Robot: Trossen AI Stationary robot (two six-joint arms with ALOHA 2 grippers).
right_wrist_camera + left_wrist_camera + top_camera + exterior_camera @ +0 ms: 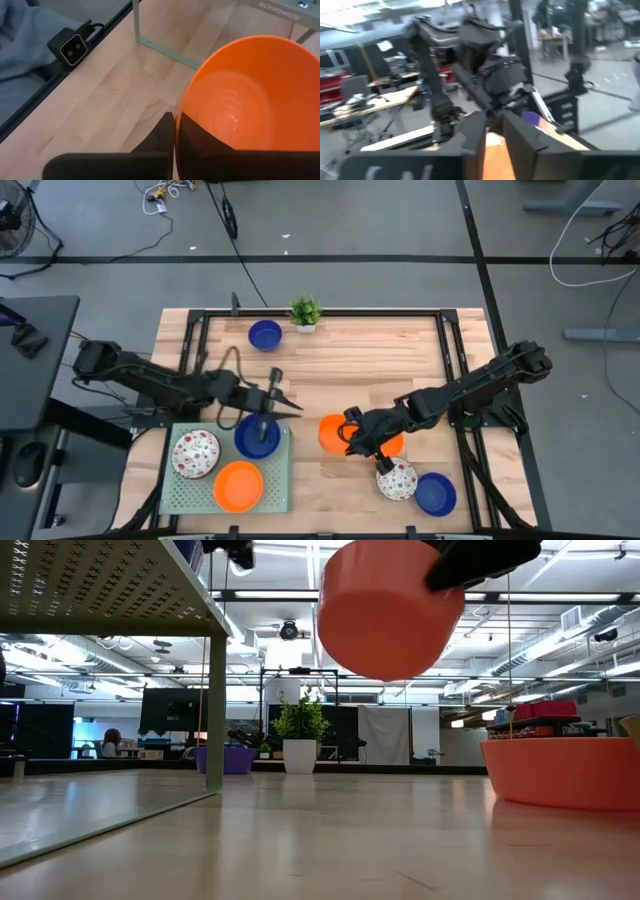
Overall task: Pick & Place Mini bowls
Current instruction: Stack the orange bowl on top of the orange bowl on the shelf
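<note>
- Right gripper [352,436] at lower centre of the high view, fingers clamped on the rim of an orange bowl [332,432]; the right wrist view shows a dark finger [200,142] inside that bowl's wall [240,100].
- Low view: that orange bowl [385,610] hangs clear of the wooden table [320,840], upper centre of frame.
- Second orange bowl [392,443] just right of the held one, resting on the table; in the low view it sits at the right edge [560,772].
- Red-speckled white bowl [397,479] below the right gripper, dark blue bowl [436,493] just beside it at lower right.
- Left gripper [287,406] left of centre in the high view, above the upper right corner of the pale green tray [190,492]; fingers [527,145] stand slightly apart in the left wrist view, nothing seen between them.
- Dark blue bowl [257,436] on the tray just below the left gripper, partly under the arm; cannot tell whether touched.
- Tray also holds a speckled bowl [195,454] at its left and an orange bowl [238,486] at lower middle.
- Another dark blue bowl [265,335] at upper middle of the table, small potted plant [305,312] just right of it.
- Low view: plant [300,735] centre background, tray [110,590] raised on a leg at upper left.
</note>
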